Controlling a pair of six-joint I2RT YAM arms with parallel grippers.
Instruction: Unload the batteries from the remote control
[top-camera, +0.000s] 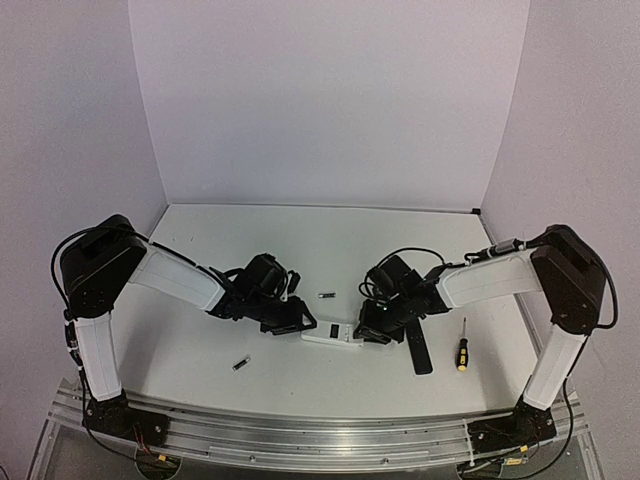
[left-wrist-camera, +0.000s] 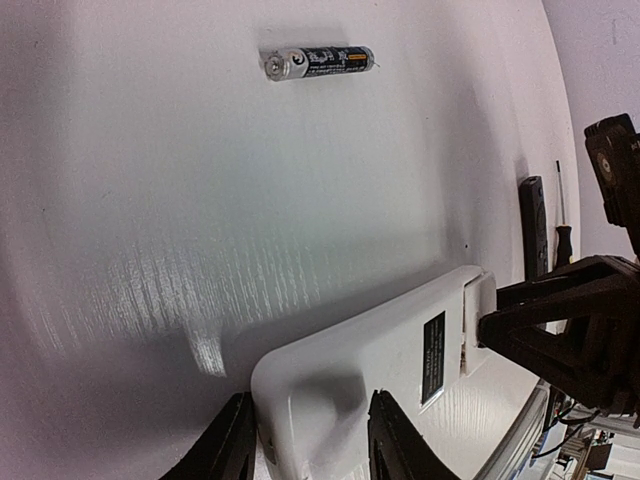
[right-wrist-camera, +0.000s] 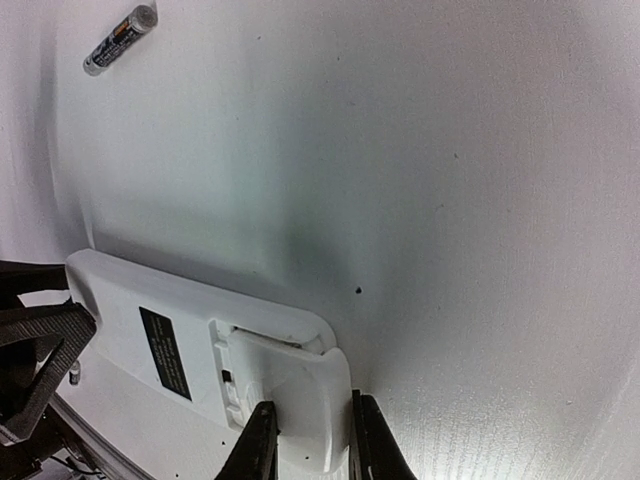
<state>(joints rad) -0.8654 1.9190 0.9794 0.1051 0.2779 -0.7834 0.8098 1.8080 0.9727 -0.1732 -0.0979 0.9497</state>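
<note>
A white remote (top-camera: 330, 335) lies back up between my two grippers. My left gripper (top-camera: 303, 325) is part open around its left end, with a finger on each side in the left wrist view (left-wrist-camera: 305, 440). My right gripper (top-camera: 372, 328) is shut on the white battery cover (right-wrist-camera: 305, 385) at the remote's (right-wrist-camera: 140, 300) right end, and the cover sits slid partly off. One battery (top-camera: 325, 295) lies loose behind the remote; it also shows in the wrist views (left-wrist-camera: 318, 63) (right-wrist-camera: 120, 40). A second battery (top-camera: 241, 363) lies at the front left. Any batteries inside the remote are hidden.
A flat black bar (top-camera: 417, 347) lies just right of the remote, under my right arm. A yellow-and-black screwdriver (top-camera: 462, 352) lies right of it. White walls close off the table's back and sides.
</note>
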